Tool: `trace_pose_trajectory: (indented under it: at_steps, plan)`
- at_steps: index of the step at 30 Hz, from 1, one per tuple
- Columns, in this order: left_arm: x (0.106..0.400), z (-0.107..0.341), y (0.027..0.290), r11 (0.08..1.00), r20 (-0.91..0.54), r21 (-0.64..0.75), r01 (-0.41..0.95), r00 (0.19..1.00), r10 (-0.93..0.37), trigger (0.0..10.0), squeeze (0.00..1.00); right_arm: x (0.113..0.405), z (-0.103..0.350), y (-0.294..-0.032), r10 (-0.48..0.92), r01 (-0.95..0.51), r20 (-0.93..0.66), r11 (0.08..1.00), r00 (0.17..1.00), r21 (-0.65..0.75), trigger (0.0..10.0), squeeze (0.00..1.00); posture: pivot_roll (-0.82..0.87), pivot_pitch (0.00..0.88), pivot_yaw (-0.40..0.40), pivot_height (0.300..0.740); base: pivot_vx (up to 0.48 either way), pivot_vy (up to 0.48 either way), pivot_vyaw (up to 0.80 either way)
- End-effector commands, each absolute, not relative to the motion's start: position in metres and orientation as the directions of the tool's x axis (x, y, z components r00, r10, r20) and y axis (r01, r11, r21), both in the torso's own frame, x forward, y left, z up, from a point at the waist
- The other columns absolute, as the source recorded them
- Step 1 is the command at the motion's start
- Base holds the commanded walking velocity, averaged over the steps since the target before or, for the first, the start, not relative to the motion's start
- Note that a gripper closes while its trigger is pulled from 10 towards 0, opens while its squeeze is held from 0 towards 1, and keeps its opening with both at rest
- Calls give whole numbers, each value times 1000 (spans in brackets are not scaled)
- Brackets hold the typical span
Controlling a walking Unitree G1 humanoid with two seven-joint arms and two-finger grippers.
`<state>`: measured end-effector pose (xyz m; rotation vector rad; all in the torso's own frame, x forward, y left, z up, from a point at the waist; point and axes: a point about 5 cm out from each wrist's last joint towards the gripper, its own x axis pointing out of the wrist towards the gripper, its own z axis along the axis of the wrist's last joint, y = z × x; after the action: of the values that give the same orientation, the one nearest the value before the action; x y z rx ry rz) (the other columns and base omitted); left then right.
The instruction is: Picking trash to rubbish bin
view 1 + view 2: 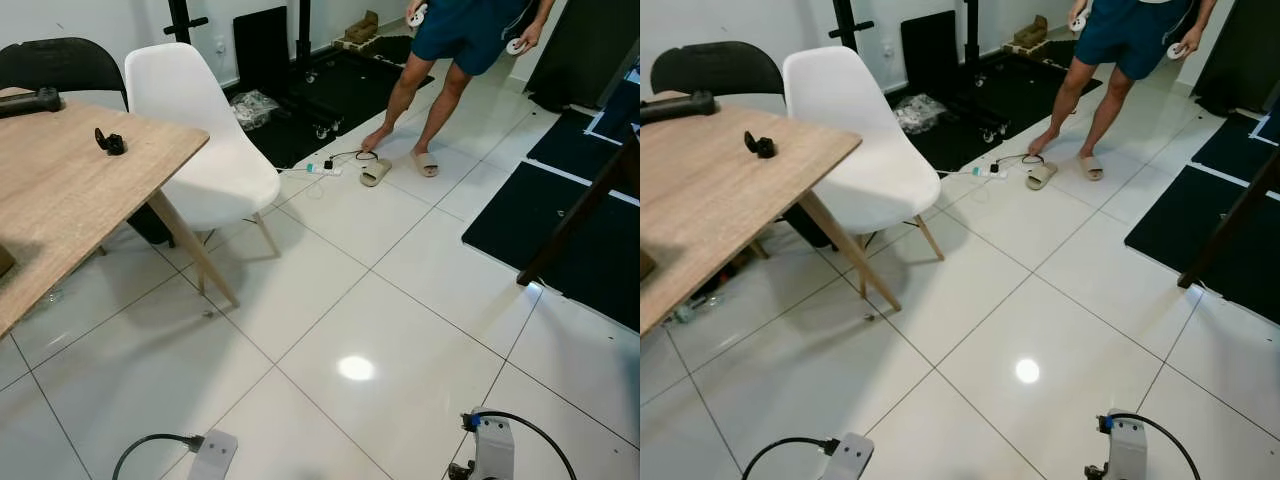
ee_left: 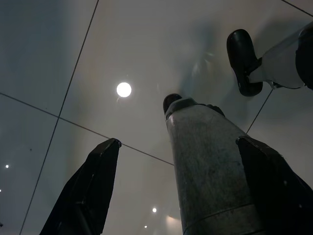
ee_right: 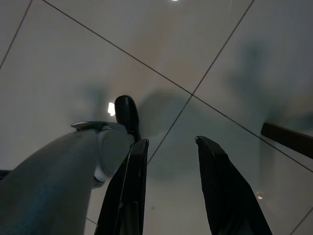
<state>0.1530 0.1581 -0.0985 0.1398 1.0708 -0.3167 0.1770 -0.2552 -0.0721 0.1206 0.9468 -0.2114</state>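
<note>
A wooden table has a small black thing on it. A white chair stands beside it. Far off, a person stands on the white floor near a loose slipper.

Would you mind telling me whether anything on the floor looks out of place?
Yes: a loose beige slipper lies off the person's bare foot, beside a power strip with trailing cable. A crumpled clear plastic bag sits behind the white chair.
</note>
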Motion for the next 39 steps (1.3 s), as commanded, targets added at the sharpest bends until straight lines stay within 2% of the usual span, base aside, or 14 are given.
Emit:
trace_pose_trajectory:
  at_steps: [1, 5, 11, 17, 30, 39]
  plan:
    - [143, -103, 156, 942, -895, -54, 330, 402, -192, 10000, 0, 170, -74, -258, -131, 233, -827, 972, 546, 0, 10000, 0, -69, 117, -35, 740, 0, 0, 0]
    - [130, -107, 151, 943, -904, -78, 323, 376, -203, 10000, 0, 167, -73, -269, -153, 207, -832, 977, 533, -47, 10000, 0, -84, 122, -54, 740, 0, 0, 0]
    - [122, -110, 149, 945, -911, -91, 315, 357, -207, 10000, 0, 164, -67, -285, -210, 254, -816, 964, 539, -80, 10000, 0, -104, 123, -48, 740, 0, 0, 0]
    - [130, -107, 149, 940, -905, -80, 333, 371, -209, 10000, 0, 154, -64, -304, -275, 311, -806, 943, 524, -119, 10000, 0, -134, 132, -37, 740, 0, 0, 0]
    - [144, -103, 151, 932, -899, -61, 357, 387, -207, 10000, 0, 147, -62, -312, -312, 367, -794, 922, 522, -121, 10000, 0, -175, 113, -23, 740, 0, 0, 0]
    - [144, -102, 157, 959, -892, -63, 275, 415, -178, 10000, 0, 161, -56, -314, -313, 367, -781, 923, 541, -116, 10000, 0, -101, 84, -46, 740, 0, 0, 0]
